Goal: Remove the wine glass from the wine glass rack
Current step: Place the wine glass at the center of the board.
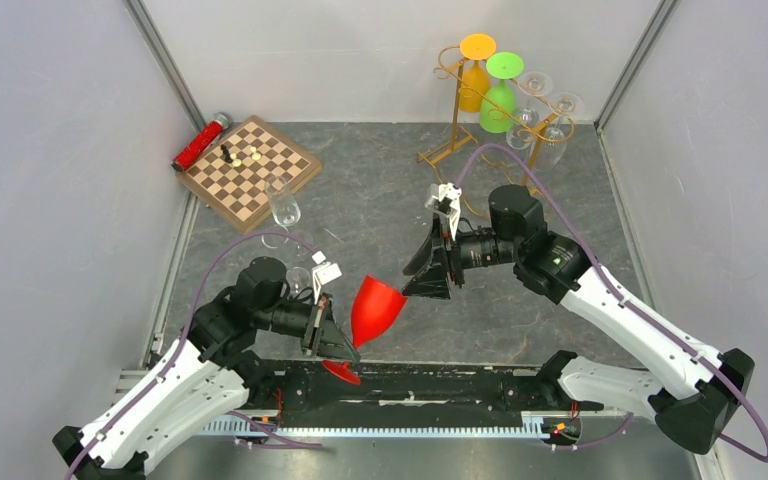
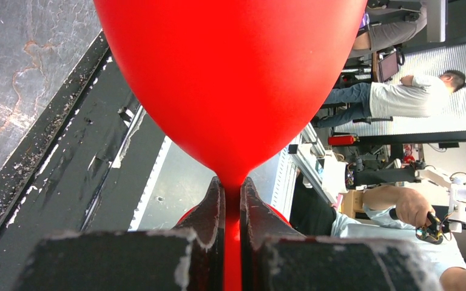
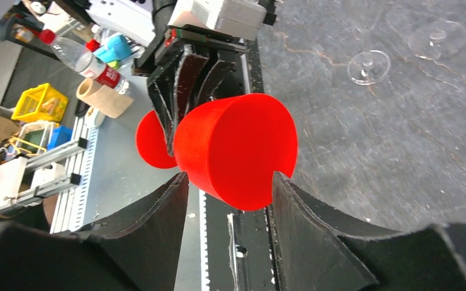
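At 1 o'clock on the worktop (image 1: 380,190) stands the wine glass rack (image 1: 452,120), with an orange glass (image 1: 475,75), a green glass (image 1: 501,95) and some clear glasses (image 1: 545,115) hanging foot-up on its hooks. A chessboard (image 1: 250,170) lies at 10 o'clock with a red can (image 1: 200,142) behind it, and a clear glass (image 1: 283,205) stands upright by its near corner. There may be a second clear glass nearer the left arm, but the overhead view is too faint to be sure.

The red wine glass (image 1: 377,308) is off the rack and well apart from it. It is held in the air at about 6 o'clock, tilted, with its foot over the black rail (image 1: 440,385) and its bowl mouth pointing toward 2 o'clock.

The left arm reaches in from 7 o'clock with its wrist turned toward 3 o'clock. The left gripper (image 2: 232,188) is clamped on the stem just below the bowl.

The right arm bends in from 5 o'clock, and its forearm points toward 8 o'clock. The right gripper (image 3: 229,174) faces the bowl's mouth, jaws apart — one finger on either side of the rim. Contact is unclear.
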`<act>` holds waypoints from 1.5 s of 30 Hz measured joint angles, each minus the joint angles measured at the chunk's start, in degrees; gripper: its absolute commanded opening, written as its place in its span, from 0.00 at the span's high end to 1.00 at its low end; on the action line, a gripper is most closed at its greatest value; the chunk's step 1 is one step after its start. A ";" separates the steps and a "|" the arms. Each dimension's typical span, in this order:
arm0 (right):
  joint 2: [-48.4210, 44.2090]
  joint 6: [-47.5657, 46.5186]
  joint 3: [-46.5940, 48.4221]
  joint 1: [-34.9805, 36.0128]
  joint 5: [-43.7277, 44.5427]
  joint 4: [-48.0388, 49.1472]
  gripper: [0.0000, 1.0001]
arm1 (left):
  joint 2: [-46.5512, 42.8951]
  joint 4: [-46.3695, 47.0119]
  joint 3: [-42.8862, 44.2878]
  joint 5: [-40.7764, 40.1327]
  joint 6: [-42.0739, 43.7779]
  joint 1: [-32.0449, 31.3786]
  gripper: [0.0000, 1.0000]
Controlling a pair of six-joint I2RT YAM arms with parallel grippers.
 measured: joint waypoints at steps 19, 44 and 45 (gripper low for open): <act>2.34 4.20 -2.93 4.46 -5.92 9.33 0.57 | -0.04 0.00 0.00 0.09 0.35 -0.02 0.98; 2.75 4.85 -2.93 7.61 -8.61 10.82 1.00 | 1.60 -0.61 -0.04 -0.87 2.29 -0.31 0.57; 2.60 4.48 -2.93 7.87 -8.63 10.54 1.00 | 1.70 -0.63 0.13 -1.38 2.32 -0.31 0.55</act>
